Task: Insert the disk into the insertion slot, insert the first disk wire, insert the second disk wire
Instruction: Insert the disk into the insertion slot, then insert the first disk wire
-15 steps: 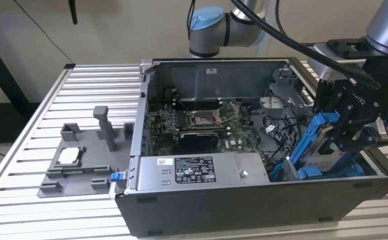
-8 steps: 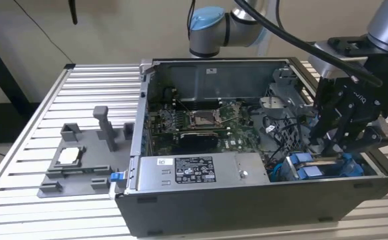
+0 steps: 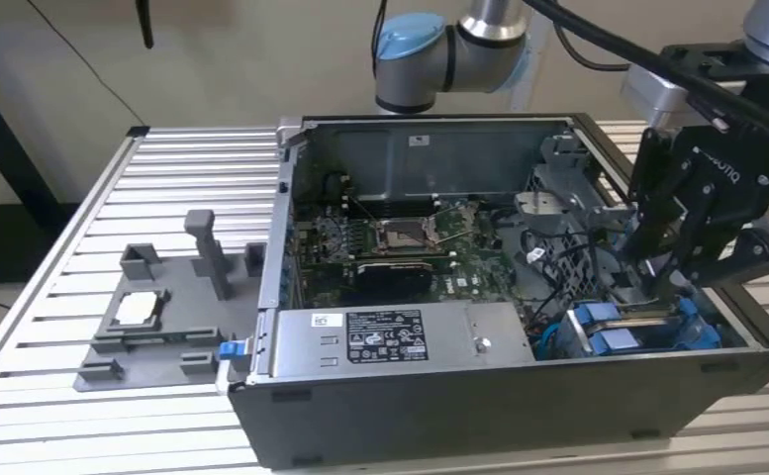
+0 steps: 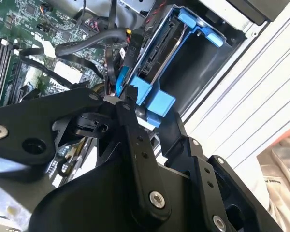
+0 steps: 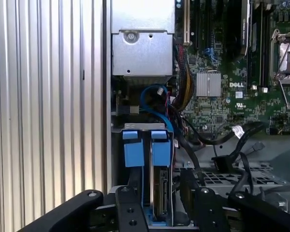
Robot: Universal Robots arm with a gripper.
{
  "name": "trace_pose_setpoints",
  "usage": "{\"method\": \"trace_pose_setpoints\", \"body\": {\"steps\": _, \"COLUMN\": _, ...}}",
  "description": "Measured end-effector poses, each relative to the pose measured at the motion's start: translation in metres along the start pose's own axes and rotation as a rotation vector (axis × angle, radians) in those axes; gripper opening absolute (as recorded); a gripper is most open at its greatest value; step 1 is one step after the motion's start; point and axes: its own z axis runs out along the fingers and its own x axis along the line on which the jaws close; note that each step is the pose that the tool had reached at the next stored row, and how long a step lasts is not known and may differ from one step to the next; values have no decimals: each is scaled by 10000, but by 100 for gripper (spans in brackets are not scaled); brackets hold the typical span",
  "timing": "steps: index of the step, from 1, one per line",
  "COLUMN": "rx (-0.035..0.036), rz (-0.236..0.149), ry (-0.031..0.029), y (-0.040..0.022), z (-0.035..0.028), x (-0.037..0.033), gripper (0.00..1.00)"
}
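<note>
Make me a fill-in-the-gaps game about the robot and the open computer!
The disk sits in a plastic frame coloured ____. The hand hangs over the end of the computer case at the exterior view's ____. The grey holder stands on the table, beside the case, at the exterior view's ____.
Missing words: blue; right; left.

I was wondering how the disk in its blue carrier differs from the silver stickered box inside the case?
The disk stands on edge in the insertion slot; the silver box lies flat, sticker upward. The disk is far slimmer and smaller than the silver box. The disk wears a blue carrier; the silver box is bare metal. Both sit inside the open case.
</note>
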Motion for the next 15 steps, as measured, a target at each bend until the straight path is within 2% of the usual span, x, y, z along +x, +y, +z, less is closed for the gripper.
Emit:
{"method": "trace_pose_setpoints", "body": {"steps": 3, "rx": 29, "rz": 0, "ry": -1, "y": 4, "z": -40, "x": -15, "gripper": 47}}
{"method": "trace_pose_setpoints", "body": {"steps": 4, "rx": 89, "rz": -1, "ry": -21, "y": 6, "z": -42, "x": -16, "gripper": 47}}
{"method": "trace_pose_setpoints", "body": {"steps": 5, "rx": 201, "rz": -8, "ry": -101, "y": 8, "z": -41, "x": -15, "gripper": 47}}
{"method": "trace_pose_setpoints", "body": {"steps": 8, "rx": 570, "rz": -25, "ry": -446, "y": 16, "z": -42, "x": -16, "gripper": 47}}
{"method": "trace_pose_setpoints", "body": {"steps": 9, "rx": 809, "rz": -37, "ry": -681, "y": 23, "z": -42, "x": -16, "gripper": 47}}
{"method": "trace_pose_setpoints", "body": {"steps": 10, "rx": 937, "rz": -44, "ry": -769, "y": 25, "z": -42, "x": -16, "gripper": 47}}
{"method": "trace_pose_setpoints", "body": {"steps": 11, "rx": 1096, "rz": -54, "ry": -829, "y": 28, "z": -43, "x": -16, "gripper": 47}}
{"method": "trace_pose_setpoints", "body": {"steps": 13, "rx": 1376, "rz": -73, "ry": -888, "y": 30, "z": -40, "x": -17, "gripper": 47}}
{"method": "trace_pose_setpoints", "body": {"steps": 15, "rx": 1551, "rz": -95, "ry": -915, "y": 31, "z": -35, "x": -22, "gripper": 47}}
